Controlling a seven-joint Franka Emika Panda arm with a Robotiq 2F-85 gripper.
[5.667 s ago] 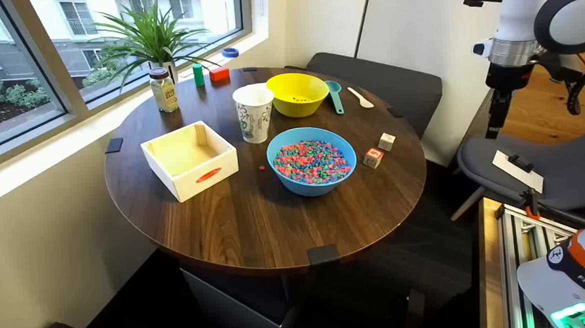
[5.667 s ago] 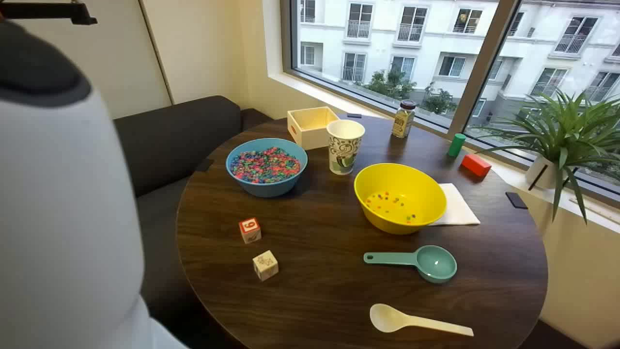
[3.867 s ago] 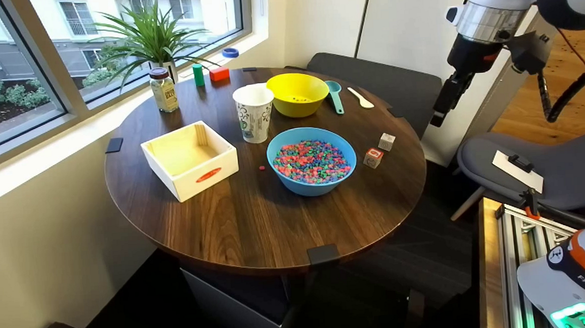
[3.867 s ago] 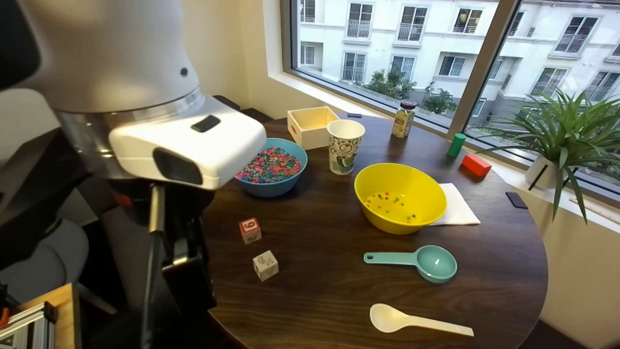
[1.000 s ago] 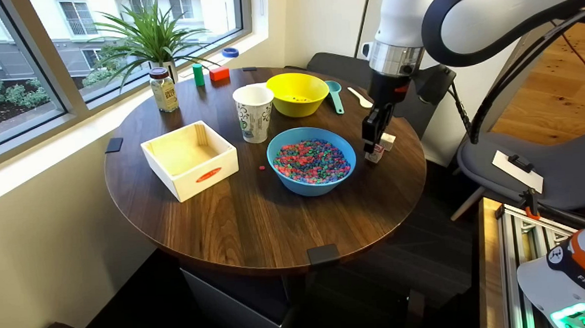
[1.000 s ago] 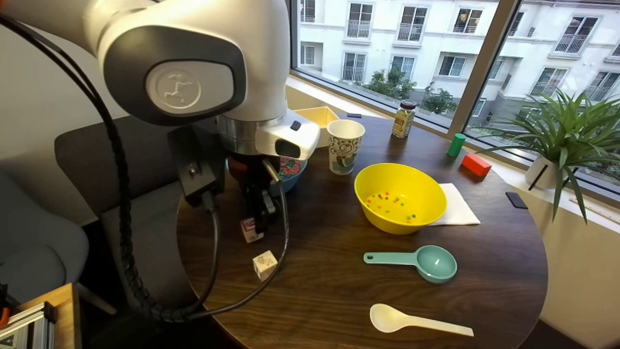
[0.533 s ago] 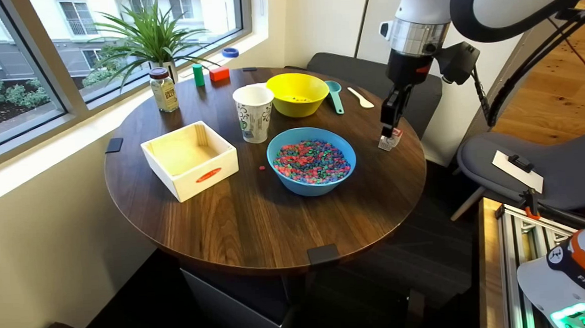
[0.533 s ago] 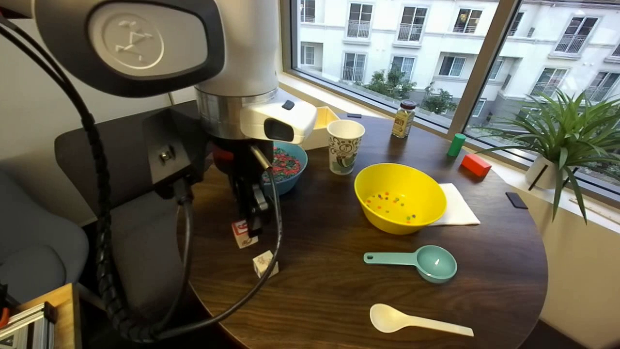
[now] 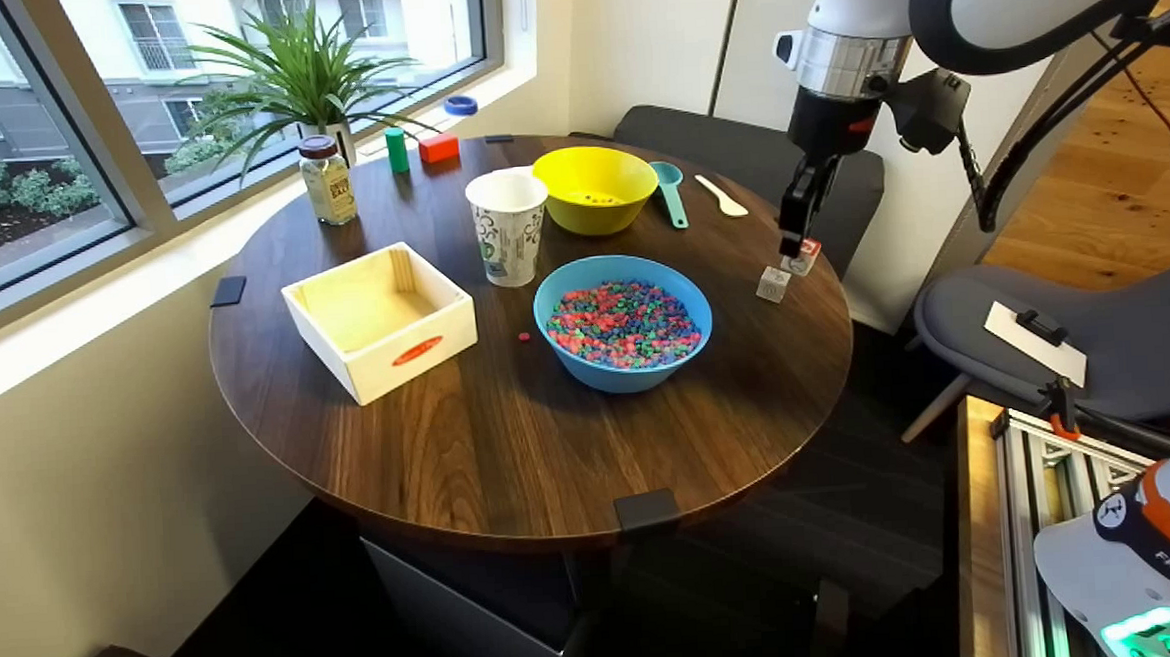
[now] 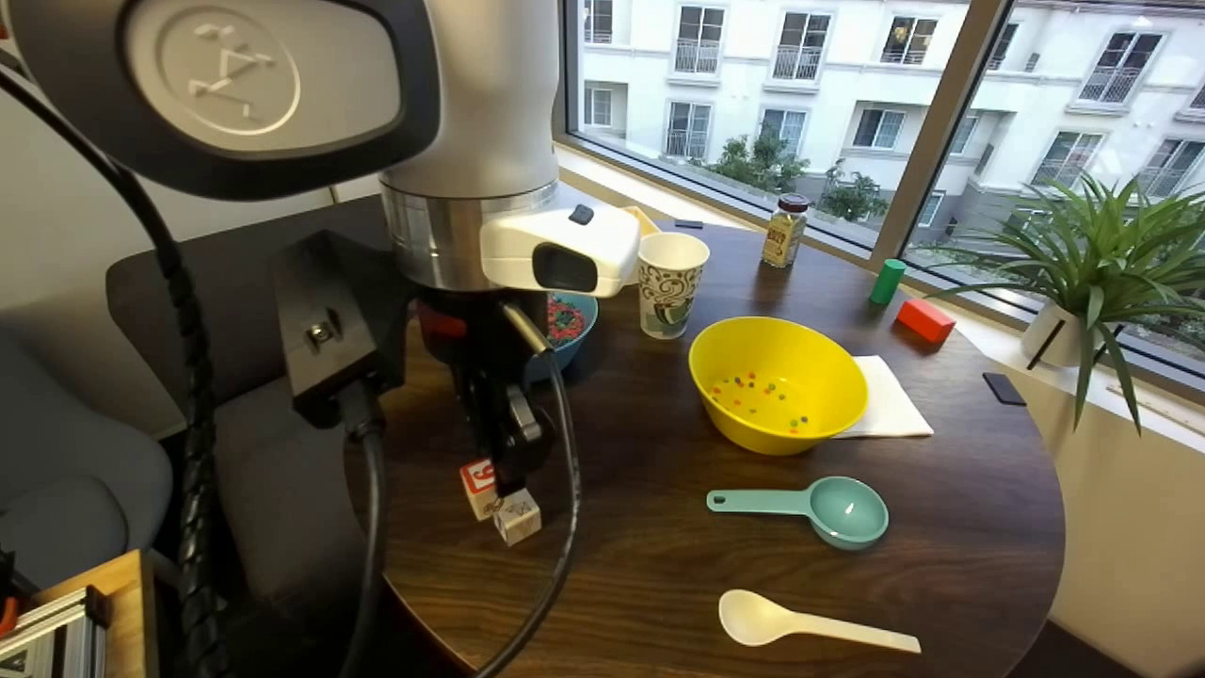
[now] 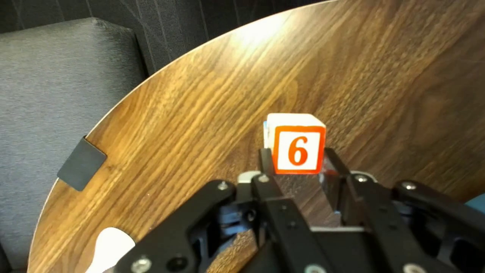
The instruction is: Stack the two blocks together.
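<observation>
Misalignment is the chief risk. Near, in an exterior view, the whitish block (image 10: 517, 519) sits on the table (image 10: 650, 565); just left of it, seemingly raised, the red-numbered block (image 10: 481, 490) is pinched between both fingers of the gripper (image 11: 298, 153). Lowered off-centre (the wrist view shows no clear target), it could clip an edge or land alongside. The blue bowl (image 10: 572, 350), farther back, looks safe.

Tbl (image 10: 631, 532) free btwn whitish blk (image 10: 519, 521) & teal scoop (image 10: 833, 513).

6 on block (image 11: 298, 148), FRANKA on robot base (image 9: 1153, 564)
</observation>
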